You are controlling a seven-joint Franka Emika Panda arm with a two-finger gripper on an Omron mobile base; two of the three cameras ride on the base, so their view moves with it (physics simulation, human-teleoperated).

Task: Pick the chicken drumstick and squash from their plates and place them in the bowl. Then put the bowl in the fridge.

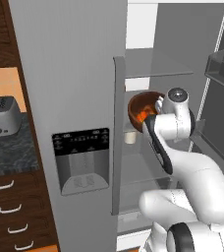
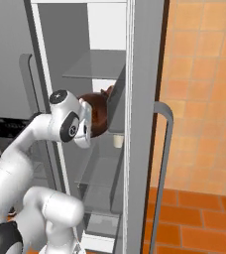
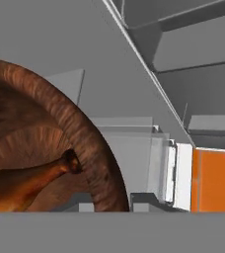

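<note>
One arm: white arm rises from the base and reaches forward into the open compartment of the fridge (image 1: 70, 74).
Gripper: the gripper (image 1: 155, 106) sits at the rim of the bowl (image 1: 142, 106), mostly hidden behind the wrist in both base views; fingers read as clenched, and the bowl hangs at the hand clear of the shelves, so the grip appears to be on its rim (contact point itself not visible).
Bowl: dark reddish-brown, glossy, tilted toward the left base camera, held just inside the fridge at mid height, under the upper glass shelf (image 1: 155, 64) and above a lower one.
Chicken drumstick: the chicken drumstick (image 3: 28, 180) lies inside the bowl in the hand view, thin bone end pointing to the bowl wall and touching it or nearly so.
Squash: an orange-red patch (image 1: 142, 115) shows inside the bowl in the left base view; likely the squash, shape too small to confirm.
Fridge, near side: closed left door with dark dispenser panel (image 1: 81, 160) and long vertical handle (image 1: 117, 133).
Fridge, right side: open door edge-on in the right base view, with a curved handle (image 2: 163, 163).
Fridge, interior: a small pale cup-like item (image 1: 129, 136) stands behind and below the bowl.
Far left: toaster (image 1: 2, 115) on a dark counter (image 1: 11, 152) above wooden drawers.
Far right: orange tiled wall (image 2: 204, 89).
</note>
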